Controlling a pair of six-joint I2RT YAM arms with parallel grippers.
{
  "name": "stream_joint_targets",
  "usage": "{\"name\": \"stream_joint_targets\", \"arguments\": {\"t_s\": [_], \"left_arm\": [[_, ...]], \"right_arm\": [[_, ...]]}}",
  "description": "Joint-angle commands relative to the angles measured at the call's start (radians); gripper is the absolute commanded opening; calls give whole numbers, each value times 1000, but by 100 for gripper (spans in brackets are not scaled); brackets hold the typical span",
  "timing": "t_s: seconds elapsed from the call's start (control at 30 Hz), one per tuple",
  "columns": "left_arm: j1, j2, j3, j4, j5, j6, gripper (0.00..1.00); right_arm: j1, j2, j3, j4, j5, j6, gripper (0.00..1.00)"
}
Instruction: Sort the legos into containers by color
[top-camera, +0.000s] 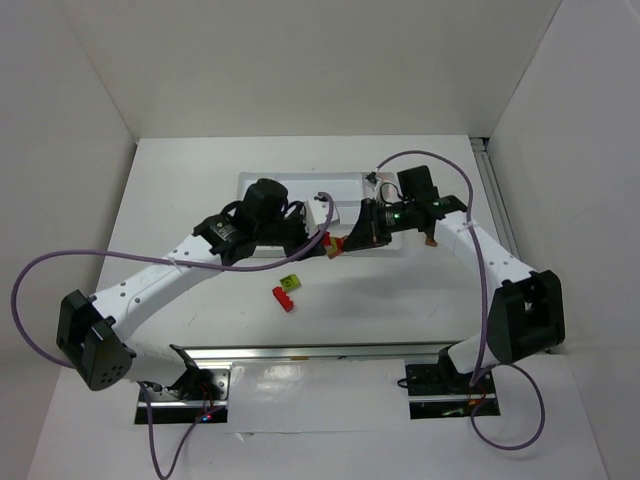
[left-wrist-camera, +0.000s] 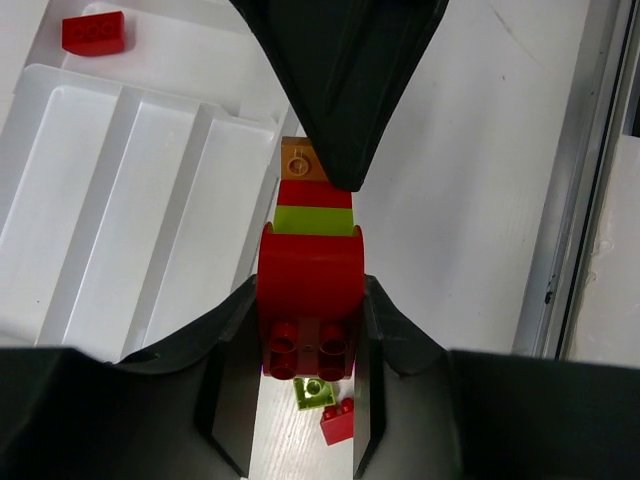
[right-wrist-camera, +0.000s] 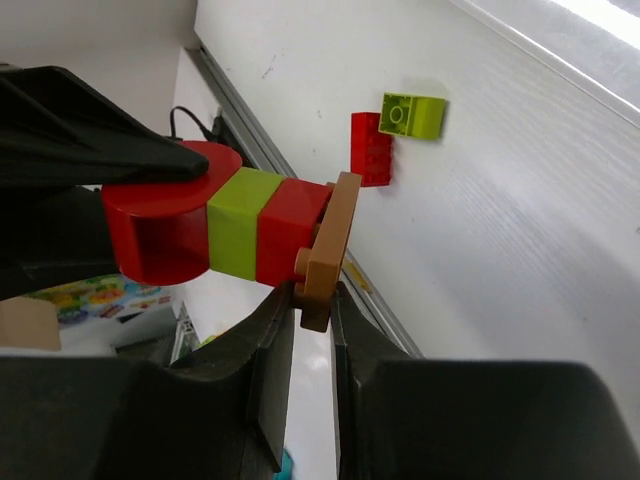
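My left gripper (left-wrist-camera: 310, 325) is clamped on the big red brick (left-wrist-camera: 310, 270) at one end of a joined stack. My right gripper (right-wrist-camera: 311, 300) pinches the orange-brown plate (right-wrist-camera: 330, 245) at the other end. A lime green brick (right-wrist-camera: 238, 225) and a smaller red brick (right-wrist-camera: 288, 228) sit between them. The stack hangs above the counter (top-camera: 400, 300), at the near edge of the white tray (left-wrist-camera: 150, 200). Nearer me, a loose lime brick (top-camera: 290, 284) and a loose red brick (top-camera: 284, 299) lie just beside each other.

Left gripper (left-wrist-camera: 310, 335): clamped on red end of brick stack (left-wrist-camera: 313, 222)
Right gripper (left-wrist-camera: 336, 165): on orange-brown end
White tray (left-wrist-camera: 120, 200): beyond stack
Loose lime brick (left-wrist-camera: 314, 391): just beside loose red brick (left-wrist-camera: 339, 421)
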Motion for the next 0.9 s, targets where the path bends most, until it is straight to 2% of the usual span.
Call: {"name": "stream_joint_targets", "arguments": {"t_s": [0.0,0.3,0.43,0.47,0.5,0.6,0.7,0.8,0.87], "left_arm": [[5,-12,40,20,-33,-18,0],[24,-21,40,60,-60,-66,0],[35,64,140,94,-126,-184,0],[49,122,208,83,-140,-205,0],[49,150,242,71,-172,-251,0],[103,247,356,3,-183,-335,0],[162,259,384,-21,-195,-401,0],[230,194,341,-21,-195,-527,0],[268,128,314,-21,-195,-555,0]], "right_arm": [[-81,-58,-43,28,63,22,0],[-142,-103,-72,7,231,47,0],[-142,-159,-63,-13,486,100,0],[-142,-168,-54,-1,557,100,0],[-142,-169,-45,16,573,112,0],[-142,-118,-34,86,545,123,0],[-102,-28,-8,177,492,146,0],[-33,86,66,229,480,146,0],[-7,173,136,258,459,146,0]]}}
